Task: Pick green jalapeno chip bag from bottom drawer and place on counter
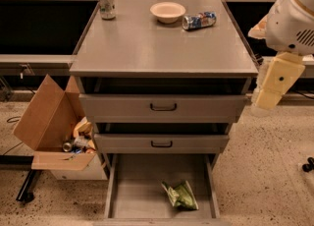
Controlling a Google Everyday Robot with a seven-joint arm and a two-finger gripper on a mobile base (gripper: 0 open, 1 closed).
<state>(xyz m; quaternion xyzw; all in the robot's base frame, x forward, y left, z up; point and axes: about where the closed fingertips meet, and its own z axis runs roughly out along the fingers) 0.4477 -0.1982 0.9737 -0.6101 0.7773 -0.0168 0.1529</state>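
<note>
The green jalapeno chip bag point(180, 194) lies crumpled on the flat grey floor of the open bottom drawer point(132, 195), right of the middle and near the front. The counter point(157, 48) is the grey cabinet top above it. My white and cream arm point(279, 77) hangs at the right edge of the view, beside the counter's right front corner and well above the bag. My gripper itself is in view and open.
On the counter stand a can point(105, 2) at the back left, a bowl point(168, 12) and a lying blue-and-silver soda can point(199, 20). Two upper drawers with black handles point(163, 107) are partly pulled out. An open cardboard box point(51, 127) of rubbish sits left.
</note>
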